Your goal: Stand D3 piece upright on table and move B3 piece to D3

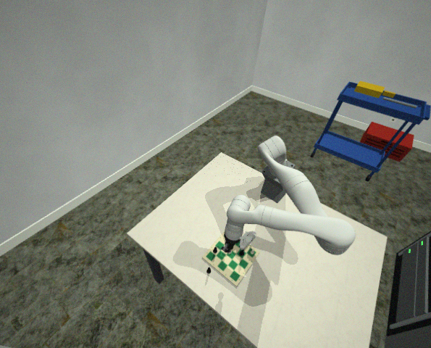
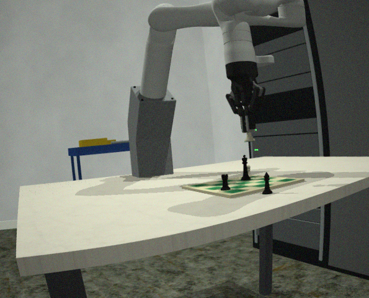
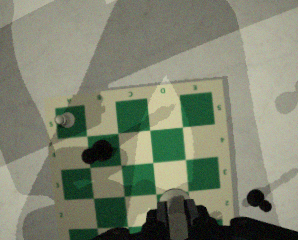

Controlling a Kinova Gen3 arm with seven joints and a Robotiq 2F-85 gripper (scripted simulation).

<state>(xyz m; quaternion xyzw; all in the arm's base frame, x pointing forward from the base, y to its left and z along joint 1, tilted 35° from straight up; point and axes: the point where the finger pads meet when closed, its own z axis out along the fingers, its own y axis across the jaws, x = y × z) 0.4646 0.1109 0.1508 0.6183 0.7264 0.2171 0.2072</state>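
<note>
My gripper [image 1: 228,245] [image 2: 245,129] [image 3: 176,213] is shut on a small white chess piece [image 2: 248,138] [image 3: 174,196] and holds it upright, well above the green and cream board [image 1: 233,275] [image 2: 283,181] [image 3: 209,172]. A white pawn [image 3: 64,119] stands on A5. A tall black king [image 2: 244,167] [image 3: 96,151] stands on B4. A black rook [image 2: 224,181] stands on the board, out of sight in the wrist view. A black bishop [image 1: 208,270] [image 2: 266,183] [image 3: 259,199] stands upright on the table just off the board's edge.
The board lies on a white table [image 1: 312,299] [image 2: 113,205] near one edge. The arm's grey base [image 2: 151,131] stands at the far side. A blue cart [image 1: 372,112] [image 2: 97,149] and a dark server rack [image 1: 421,277] [image 2: 338,96] stand off the table.
</note>
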